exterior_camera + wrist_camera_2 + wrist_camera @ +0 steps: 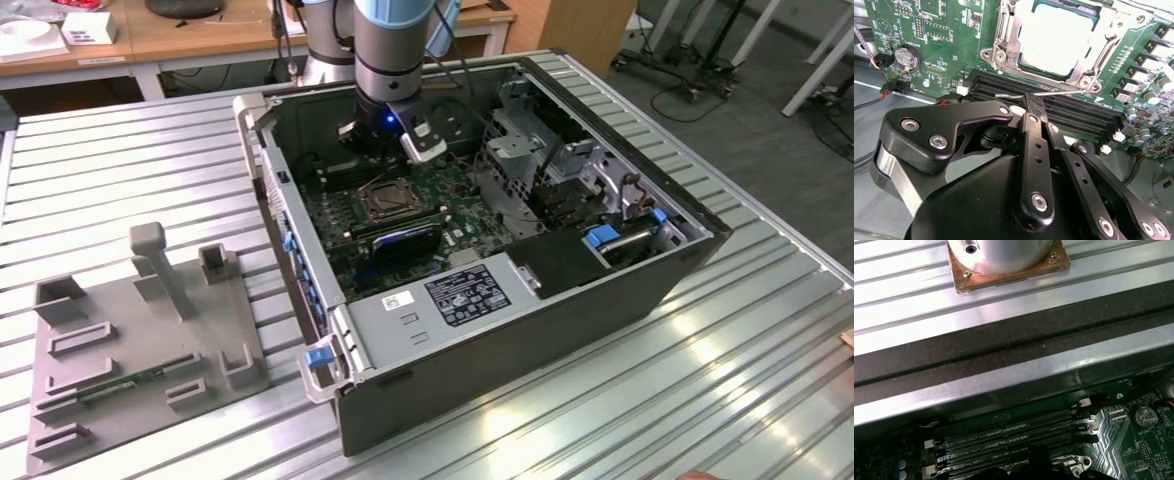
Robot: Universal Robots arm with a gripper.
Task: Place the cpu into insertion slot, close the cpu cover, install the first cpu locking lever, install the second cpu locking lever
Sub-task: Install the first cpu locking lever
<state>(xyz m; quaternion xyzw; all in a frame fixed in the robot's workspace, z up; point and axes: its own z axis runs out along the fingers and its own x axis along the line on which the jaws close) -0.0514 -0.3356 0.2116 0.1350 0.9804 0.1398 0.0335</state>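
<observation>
Open computer case [561, 300] lies on the ribbed metal tabletop [747, 380], arm reaching down into its far end. A grey fixture tray [127, 350] sits on the tabletop at the exterior view's left, close beside the case.

Inside, green motherboard [939, 30] with the insertion slot [390, 200] near its middle. In the second wrist view the cpu [1056, 37] already sits in the slot, pale metal face up, and the cpu cover [1009, 42] looks folded down around it as a silver frame.

Black memory slots [1074, 107] run between socket and gripper [1033, 102]. Fingers are closed together, tips on or just above a thin wire locking lever [1064, 91] lying along the socket's near edge; whether it is actually pinched, cannot tell.

Handling, by judgement: lever is light, springy steel wire, slippery and thin, best taken at its free hooked end [1004, 94]. Cover is thin stiff sheet. Cpu and socket are fragile, so keep force off them.
</observation>
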